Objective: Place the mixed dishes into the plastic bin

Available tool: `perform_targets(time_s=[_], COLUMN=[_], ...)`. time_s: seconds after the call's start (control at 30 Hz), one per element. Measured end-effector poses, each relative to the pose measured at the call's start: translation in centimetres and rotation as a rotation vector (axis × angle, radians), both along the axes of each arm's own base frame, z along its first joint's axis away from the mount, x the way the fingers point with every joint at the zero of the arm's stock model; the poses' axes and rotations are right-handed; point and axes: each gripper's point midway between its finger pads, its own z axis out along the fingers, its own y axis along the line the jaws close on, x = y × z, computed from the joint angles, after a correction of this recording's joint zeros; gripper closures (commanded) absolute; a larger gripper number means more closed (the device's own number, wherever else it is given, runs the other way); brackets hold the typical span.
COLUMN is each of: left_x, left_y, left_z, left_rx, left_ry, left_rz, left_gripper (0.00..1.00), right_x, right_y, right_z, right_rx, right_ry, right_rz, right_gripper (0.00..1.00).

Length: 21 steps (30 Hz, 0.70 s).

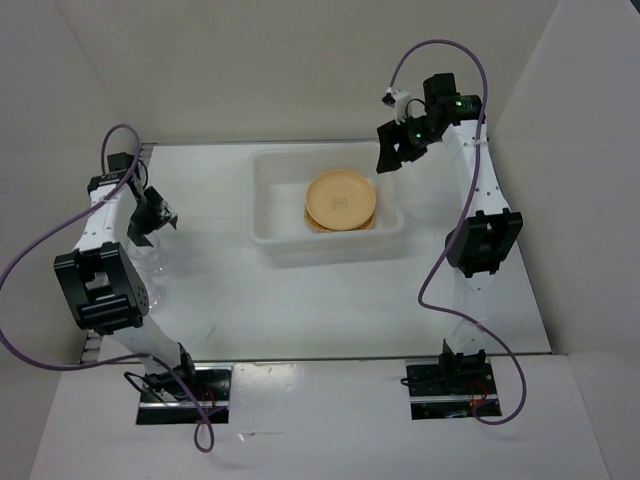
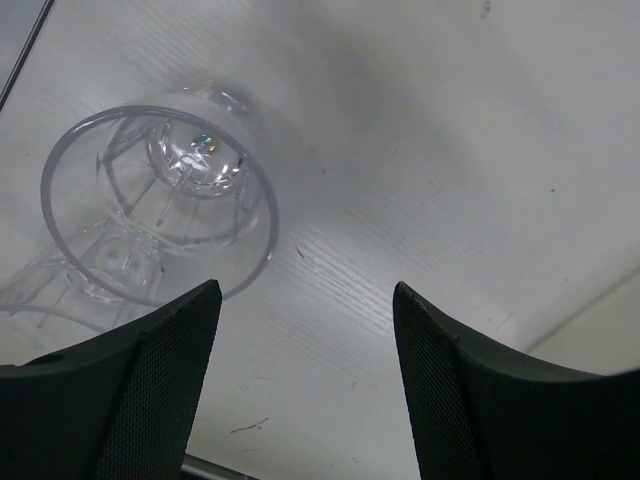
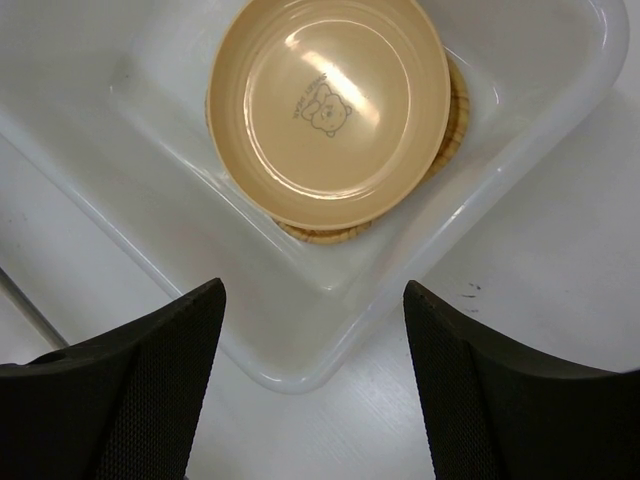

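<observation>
- Two clear cups [image 2: 160, 195] stand close together on the white tabletop [image 2: 450, 150]. They are on the left side, well apart from the bin.
- The left claw [image 2: 305, 385] hangs just over the tabletop near the cups. Its black fingers [image 2: 140, 400] are spread wide, and nothing is between them. The cups sit just past the left finger.
- The big white plastic bin [image 1: 265, 205] sits in the middle of the tabletop.
- Inside the bin lies a round tan plate [image 3: 330, 100] with a little bear mark in its middle.
- That plate rests on top of an orange woven plate [image 3: 457, 105]. Only the edge of the woven plate peeks out.
- The right claw [image 3: 315, 390] hangs above one corner of the bin and looks down at the plates. Its fingers are wide apart too, and they hold nothing.
</observation>
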Motion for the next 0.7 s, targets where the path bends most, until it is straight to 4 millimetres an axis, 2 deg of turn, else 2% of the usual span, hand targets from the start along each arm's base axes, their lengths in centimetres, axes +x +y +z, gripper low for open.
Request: perform_targets(time_s=[0.07,0.17,0.33,0.4,0.43,0.6,0.7], left_x=[-0.5,-0.7,-0.8,-0.5,-0.4,0.0,1.4], left_y=[0.4,1.2,1.9,1.9,1.9,2.1,1.8], left_z=[-1.0,-2.7,-4.8,-5.2,-5.3,-4.8,-2.5], left_rx=[-0.004,-0.010,-0.017,-0.019,-0.018,-0.013,-0.020], left_ry=[0.030,0.067,0.106,0.106,0.106,0.091,0.024], left_rz=[0.014,0.031,0.025,0.019,0.014,0.001,0.012], left_gripper=[0.23,0.30,0.55,0.80,1.00,1.00,1.00], right_x=[0.0,0.1,0.1,0.1,0.1,0.2,0.2], right_y=[0.0,-0.1,-0.2,-0.3,-0.3,-0.5,-0.5], right_z=[0.0,0.0,-0.1,-0.1,-0.1,-0.2,-0.2], right_rx=[-0.002,-0.006,-0.011,-0.016,-0.018,-0.025,-0.029], right_ry=[0.000,-0.001,-0.002,-0.002,-0.003,-0.003,-0.004], right_rz=[-0.001,-0.004,-0.007,-0.009,-0.011,-0.015,-0.017], right_gripper=[0.22,0.22,0.22,0.22,0.22,0.22,0.22])
